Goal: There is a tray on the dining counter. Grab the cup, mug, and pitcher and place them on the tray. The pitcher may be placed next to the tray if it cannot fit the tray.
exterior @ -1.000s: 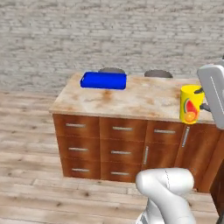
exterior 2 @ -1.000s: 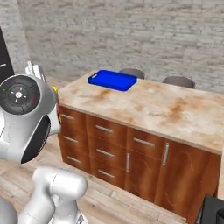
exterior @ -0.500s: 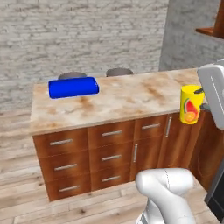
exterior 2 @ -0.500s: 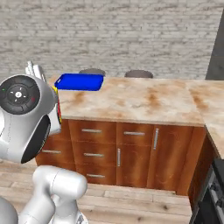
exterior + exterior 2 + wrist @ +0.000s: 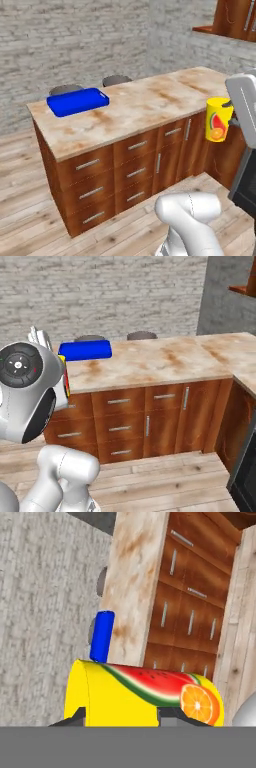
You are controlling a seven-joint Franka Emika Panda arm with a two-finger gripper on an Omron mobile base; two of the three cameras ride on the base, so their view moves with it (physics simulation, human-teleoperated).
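My gripper point(image 5: 229, 118) is shut on the cup point(image 5: 217, 120), a yellow tumbler with a watermelon and orange picture, and holds it in the air in front of the dining counter point(image 5: 140, 107). In the hand view the cup point(image 5: 145, 694) lies across the bottom between the fingertips. The blue tray point(image 5: 77, 101) lies with nothing on it at the counter's far left end, well away from the cup. In the right base view the tray point(image 5: 85, 350) sits just past my arm, and a sliver of the cup point(image 5: 65, 381) shows beside it. The mug and pitcher are out of view.
Two round stools point(image 5: 116, 80) point(image 5: 65, 89) stand behind the counter against the brick wall. The counter's front has wooden drawers point(image 5: 120, 428). At the right it turns a corner point(image 5: 240, 351) towards me, with a dark appliance point(image 5: 247, 466) below. Wooden floor lies in front.
The whole picture has shifted as the base drives: the counter has swung and its right corner has come into view. The cup stays held in my gripper.
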